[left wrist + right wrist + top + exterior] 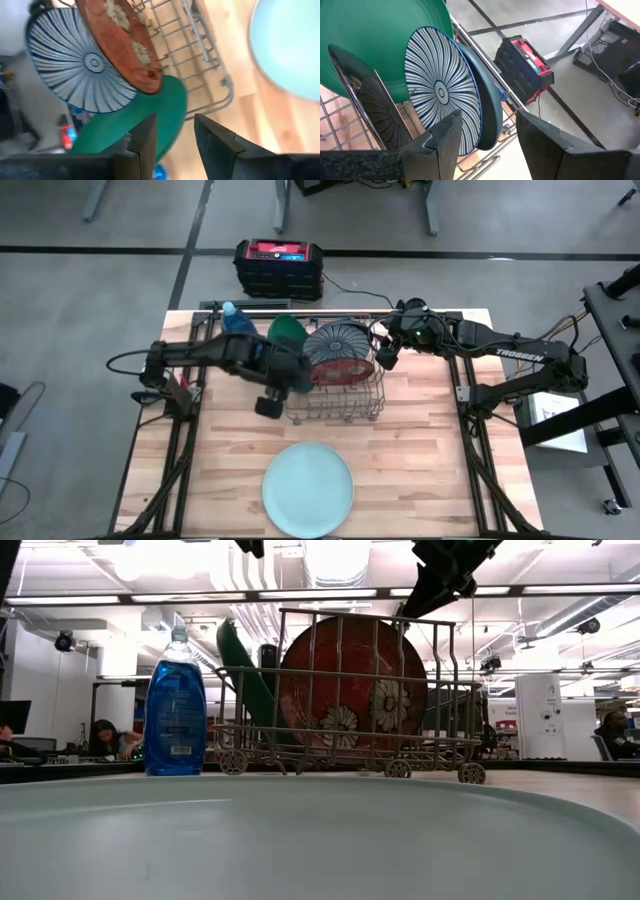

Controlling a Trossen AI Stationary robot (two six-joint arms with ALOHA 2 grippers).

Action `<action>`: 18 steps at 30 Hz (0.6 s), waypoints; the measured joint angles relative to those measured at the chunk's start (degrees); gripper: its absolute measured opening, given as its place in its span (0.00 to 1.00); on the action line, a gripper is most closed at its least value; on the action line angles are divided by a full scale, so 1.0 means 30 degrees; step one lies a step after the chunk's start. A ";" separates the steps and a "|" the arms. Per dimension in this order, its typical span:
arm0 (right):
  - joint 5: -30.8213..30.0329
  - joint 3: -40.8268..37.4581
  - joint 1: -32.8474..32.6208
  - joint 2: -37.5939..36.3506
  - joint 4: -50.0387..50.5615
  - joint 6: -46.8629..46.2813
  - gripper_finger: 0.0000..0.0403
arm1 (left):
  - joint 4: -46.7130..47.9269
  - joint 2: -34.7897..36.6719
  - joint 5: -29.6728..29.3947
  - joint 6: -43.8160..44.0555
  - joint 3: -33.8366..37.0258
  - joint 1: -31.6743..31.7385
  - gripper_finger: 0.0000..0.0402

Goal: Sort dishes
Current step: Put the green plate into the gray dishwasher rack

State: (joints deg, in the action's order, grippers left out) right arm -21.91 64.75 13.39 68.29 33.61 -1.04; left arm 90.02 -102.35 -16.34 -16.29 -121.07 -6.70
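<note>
A wire rack [335, 395] stands mid-table with dishes on edge in it: a green plate [287, 332] leaning at its left end, a white plate with dark stripes [340, 345], a dark teal plate [489, 107] behind that one, and a red flowered plate [350, 690]. A pale teal plate [308, 488] lies flat near the front edge. My left gripper [290, 380] hangs partly open above the rack's left end, over the green plate's rim [170, 115]. My right gripper [385, 358] stands open at the rack's far right corner, pointing at the striped plate [440, 90].
A blue bottle [232, 318] stands upright at the far left of the rack. A red-and-black box [278, 265] sits on the floor beyond the far edge. Bare wood lies on both sides of the pale teal plate [300, 840].
</note>
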 joint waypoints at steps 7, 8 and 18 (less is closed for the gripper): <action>0.0001 -0.0036 0.0000 0.0000 0.0000 0.0007 0.44 | -0.0007 0.0032 -0.1564 -0.0469 0.0184 -0.0467 0.30; 0.0001 -0.0063 0.0000 0.0000 -0.0006 0.0007 0.44 | -0.0007 0.0044 -0.1564 -0.0461 0.0301 -0.0453 0.30; -0.0006 -0.0525 0.0000 0.0000 0.0001 -0.0015 0.44 | 0.0000 0.1749 -0.1559 -0.0087 0.4378 -0.0356 0.30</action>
State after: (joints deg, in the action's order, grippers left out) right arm -21.93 63.18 13.39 68.29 33.61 -1.08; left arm 90.02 -97.10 -21.02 -16.55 -107.93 -7.77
